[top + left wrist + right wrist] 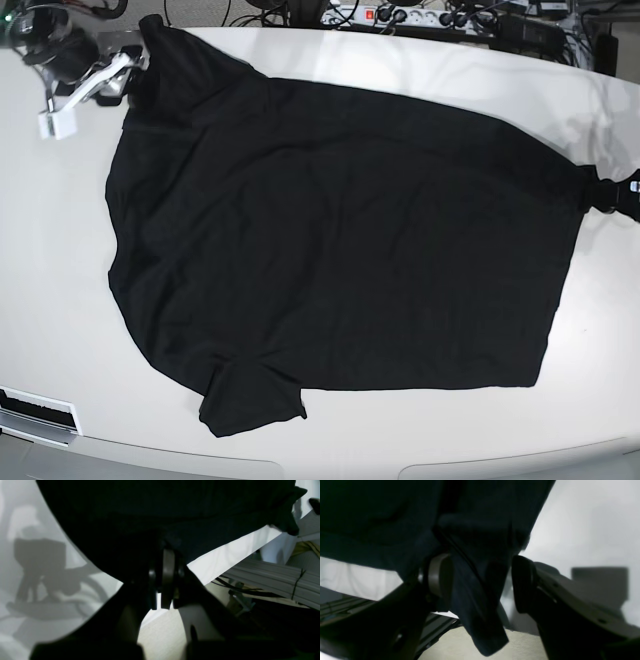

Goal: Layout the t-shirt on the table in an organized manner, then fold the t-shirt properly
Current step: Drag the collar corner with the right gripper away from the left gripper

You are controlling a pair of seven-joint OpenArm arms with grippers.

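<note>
Left wrist view: one black t-shirt [155,512] fills the top of the picture, lying on the white table [225,555], whose edge runs diagonally across the right half. The left gripper [163,580] has its two fingers pressed together, the pale pad [168,577] of one squeezed tight against the other, and the shirt's hem is pinched between them right at the table's edge. A grey shadow of the arm lies on the table to the left. Below the table edge there is a bundle of pale slats and a few dark cables [240,587].

Right wrist view: the same single t-shirt [382,517] hangs across the top, and one fold of it droops down between the two fingers of the right gripper [480,582]. Those fingers stand spread wide apart. The dark pad [440,577] on the left touches the cloth; the dark pad [522,582] on the right stands clear of it. The fabric passes through the gap loosely rather than being clamped.

Base view: one t-shirt [340,230] is spread nearly flat over the middle of the one big white table [60,300], with one sleeve [250,398] sticking out at the near edge. Two arms are present. The right gripper [125,70] sits at the shirt's far left corner, the left gripper [605,192] at the shirt's right tip by the picture's edge. A power strip and cables [420,15] run along the far side.
</note>
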